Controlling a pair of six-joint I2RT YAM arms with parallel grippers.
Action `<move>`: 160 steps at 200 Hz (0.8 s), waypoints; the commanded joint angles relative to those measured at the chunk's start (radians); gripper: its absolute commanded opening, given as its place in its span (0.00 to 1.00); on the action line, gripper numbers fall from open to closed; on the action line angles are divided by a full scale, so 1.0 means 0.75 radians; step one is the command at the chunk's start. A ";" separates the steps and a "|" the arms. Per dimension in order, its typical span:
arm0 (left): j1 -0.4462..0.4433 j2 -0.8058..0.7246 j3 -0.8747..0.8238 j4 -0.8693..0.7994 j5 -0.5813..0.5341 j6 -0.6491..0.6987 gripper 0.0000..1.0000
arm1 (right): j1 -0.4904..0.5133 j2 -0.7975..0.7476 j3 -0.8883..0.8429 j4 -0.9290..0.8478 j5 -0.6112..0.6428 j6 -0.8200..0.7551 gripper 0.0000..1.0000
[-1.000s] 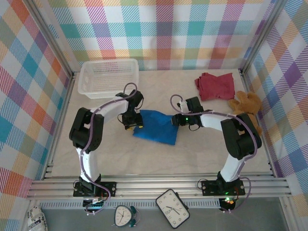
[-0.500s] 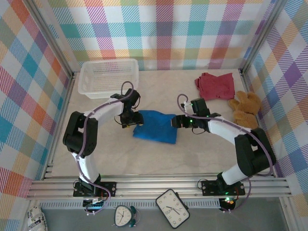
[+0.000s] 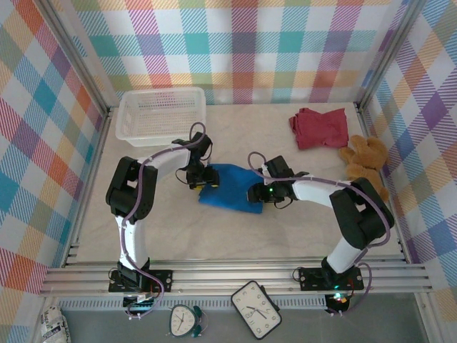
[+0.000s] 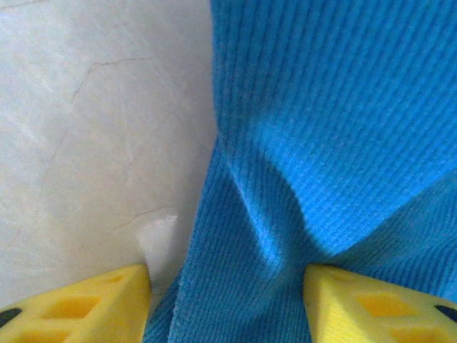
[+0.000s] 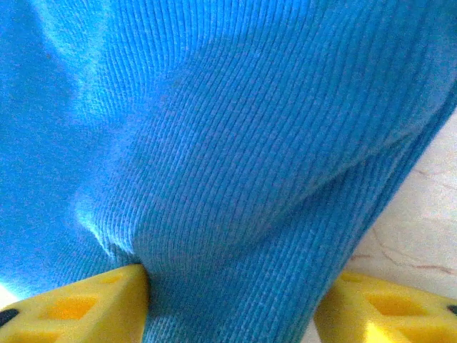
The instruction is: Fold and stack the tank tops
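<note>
Table (image 3: 214, 236): basket (image 3: 161, 91) stands apart; left end effector (image 4: 225, 275), right end effector (image 5: 232, 279) straddle blue top (image 3: 232, 189), parted.

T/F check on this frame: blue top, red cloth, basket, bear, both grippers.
1. The blue tank top lies on the table. True.
2. The dark red cloth is in the white basket. False: it lies on the table at the far right.
3. The left gripper straddles the blue tank top's edge. True.
4. The teddy bear sits on the blue tank top. False: it lies at the table's right edge, near the dark red cloth.
5. The right gripper is shut on nothing. False: its jaws stand apart with blue cloth between them.
</note>
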 commanded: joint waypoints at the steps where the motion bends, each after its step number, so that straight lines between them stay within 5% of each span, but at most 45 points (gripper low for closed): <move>1: 0.009 0.050 -0.036 0.006 0.043 0.027 0.49 | 0.057 0.119 0.025 0.070 0.034 -0.001 0.53; 44: 0.003 0.066 -0.062 0.019 0.108 0.024 0.21 | 0.086 0.101 0.036 0.083 0.052 0.006 0.28; 84: -0.015 0.046 -0.020 -0.001 0.151 0.014 0.00 | 0.082 0.033 0.077 0.039 0.092 -0.030 0.14; 125: -0.018 -0.003 0.049 -0.061 0.128 0.014 0.00 | 0.009 -0.048 0.079 -0.003 0.080 -0.084 0.00; 160: -0.046 -0.002 0.193 -0.067 0.177 -0.023 0.00 | -0.134 -0.110 0.115 -0.039 0.007 -0.177 0.00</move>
